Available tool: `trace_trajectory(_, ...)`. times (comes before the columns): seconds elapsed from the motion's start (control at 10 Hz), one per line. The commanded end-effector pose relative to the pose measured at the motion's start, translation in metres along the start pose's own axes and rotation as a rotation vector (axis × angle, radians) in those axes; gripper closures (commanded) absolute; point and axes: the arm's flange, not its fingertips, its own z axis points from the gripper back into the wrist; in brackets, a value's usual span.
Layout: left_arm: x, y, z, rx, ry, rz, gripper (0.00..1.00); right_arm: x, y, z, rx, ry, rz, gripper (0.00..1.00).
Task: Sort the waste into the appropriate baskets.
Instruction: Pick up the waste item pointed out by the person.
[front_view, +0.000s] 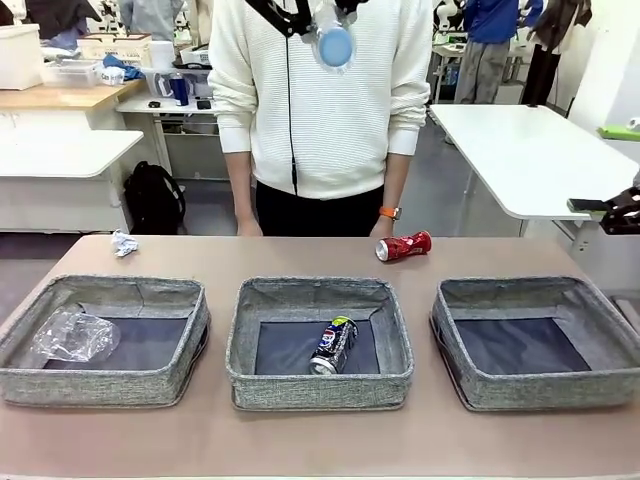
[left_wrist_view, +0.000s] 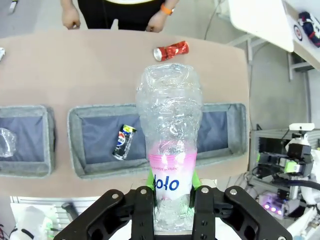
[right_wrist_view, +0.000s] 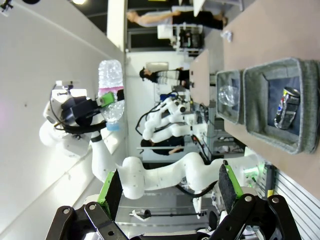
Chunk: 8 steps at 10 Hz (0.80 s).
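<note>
Your left gripper (left_wrist_view: 172, 180) is pinching the pink-labelled bottle (left_wrist_view: 170, 115) by its labelled end, high over the table (front_view: 300, 440). Your right gripper (right_wrist_view: 169, 187) is gaping wide, holding nothing. You're probably heading for the left basket (front_view: 110, 385) with the plastic cup (front_view: 75, 337), so be lowering inside its walls before releasing. You're counting three baskets, two cans (Pepsi can (front_view: 333, 345) binned, red can (front_view: 403, 246) loose), one cup, one bottle, one paper ball (front_view: 123, 243).

Bottle (left_wrist_view: 170, 150) crinkled clear plastic; baskets (front_view: 320, 385) rough grey woven cloth; table (front_view: 300, 440) matt.
</note>
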Motion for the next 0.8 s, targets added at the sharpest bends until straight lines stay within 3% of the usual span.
trace_trajectory(0.0, -0.0066, 0.0085, -0.0007, 0.026, -0.01, -0.02, 0.77, 0.001, 0.0019, -0.0012, 0.018, -0.008, 0.002, 0.0)
trace_trajectory(0.7, -0.0066, 0.0085, -0.0007, 0.026, -0.01, -0.02, 0.77, 0.001, 0.0019, -0.0012, 0.018, -0.008, 0.002, 0.0)
